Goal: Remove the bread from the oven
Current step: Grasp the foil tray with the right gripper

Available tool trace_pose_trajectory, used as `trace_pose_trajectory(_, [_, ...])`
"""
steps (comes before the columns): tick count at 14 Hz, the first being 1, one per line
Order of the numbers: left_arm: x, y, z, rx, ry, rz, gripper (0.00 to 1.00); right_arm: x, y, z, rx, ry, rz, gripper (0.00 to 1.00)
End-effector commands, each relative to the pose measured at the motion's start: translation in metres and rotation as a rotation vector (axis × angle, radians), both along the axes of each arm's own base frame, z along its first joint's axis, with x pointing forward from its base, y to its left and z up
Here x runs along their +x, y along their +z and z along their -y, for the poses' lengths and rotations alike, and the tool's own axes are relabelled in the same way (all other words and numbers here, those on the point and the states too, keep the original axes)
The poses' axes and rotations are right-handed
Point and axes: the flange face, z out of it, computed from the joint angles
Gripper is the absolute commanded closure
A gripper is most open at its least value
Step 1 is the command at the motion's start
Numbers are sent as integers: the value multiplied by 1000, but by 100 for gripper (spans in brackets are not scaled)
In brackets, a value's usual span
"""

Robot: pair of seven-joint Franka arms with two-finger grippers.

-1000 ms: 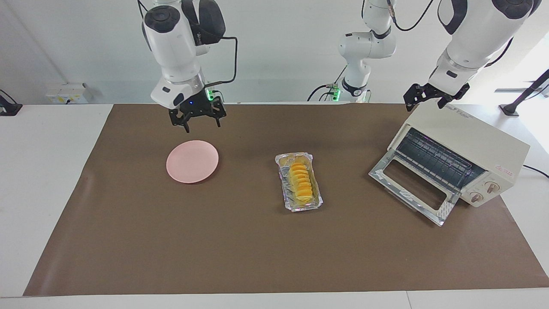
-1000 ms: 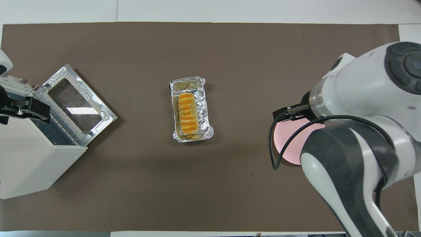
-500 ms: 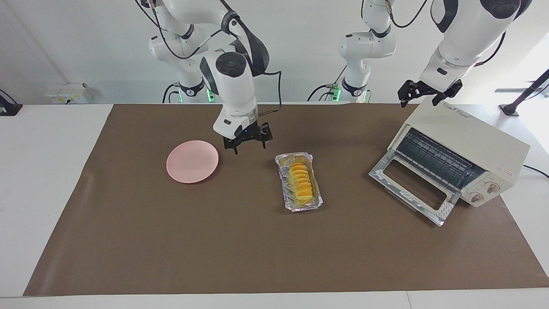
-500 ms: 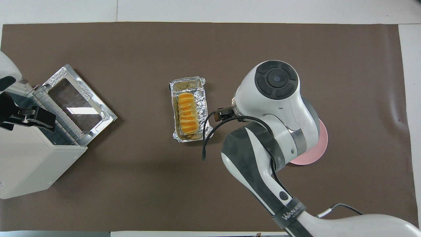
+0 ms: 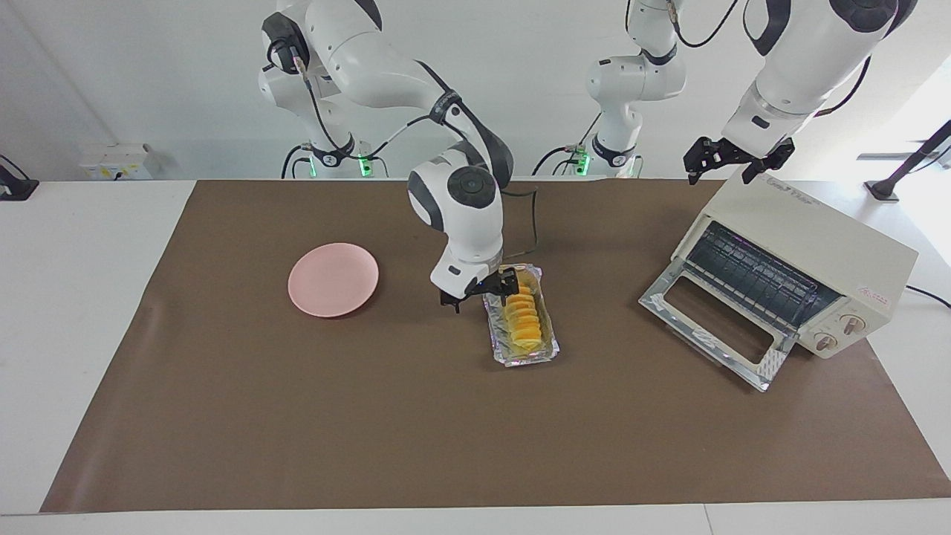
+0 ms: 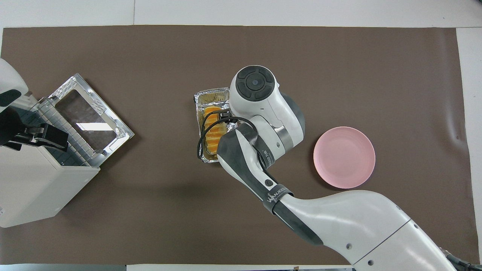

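Note:
The bread [image 5: 524,321] lies in a crinkled foil tray [image 5: 548,346] on the brown mat, outside the oven [image 5: 817,245]. The oven stands at the left arm's end of the table with its glass door [image 5: 713,327] dropped open and its rack bare. My right gripper [image 5: 481,295] is open and low over the middle of the tray's long side, fingers astride the tray's edge toward the plate. In the overhead view the right wrist hides part of the bread [image 6: 212,140] and of the tray [image 6: 211,98]. My left gripper [image 5: 732,162] is open and empty, just above the oven's top.
A pink round plate [image 5: 333,279] lies on the mat toward the right arm's end of the table, beside the tray; it also shows in the overhead view [image 6: 344,157]. The left arm's base stands at the table's edge.
My right arm has swung from above the pink plate across to the foil tray and has come down over it. My left gripper has hardly moved over the oven.

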Motion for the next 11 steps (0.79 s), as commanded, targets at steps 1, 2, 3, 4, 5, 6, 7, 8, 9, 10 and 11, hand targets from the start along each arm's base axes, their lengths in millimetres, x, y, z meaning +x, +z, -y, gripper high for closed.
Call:
trace_pose_trajectory(1, [-9,0,-4,-25,2,13,0,10,-14,-2,-8,-10,9,0])
trace_pose_trajectory(2, [-7,1,-2,-25,0,21,0,10,-14,-3,-12,3,14,1])
trace_pose_trajectory(3, [-8,0,-2,-25,0,20,0,12,-13,-4,-7,10,36,5])
trace_pose_trajectory(4, [-8,0,-3,-25,2,18,0,13,-14,-4,2,10,51,10])
trace_pose_trajectory(5, [-8,0,-5,-25,5,17,0,12,-16,-5,3,10,53,21])
trace_pose_trajectory(6, [-7,0,-7,-25,11,18,0,10,-19,-6,0,15,50,41])
trace_pose_trajectory(7, [-7,0,-9,-25,13,18,0,8,-22,-7,4,19,52,60])
trace_pose_trajectory(8, [-7,0,-9,-25,14,18,0,9,-23,-6,13,16,62,71])
trace_pose_trajectory(9, [-7,0,-9,-24,16,17,0,8,-26,-6,20,14,63,74])
trace_pose_trajectory(10, [-7,0,-9,-25,14,18,0,7,-31,-6,24,13,66,76])
trace_pose_trajectory(11, [-7,0,-9,-25,16,18,0,5,-34,-7,24,15,66,86])
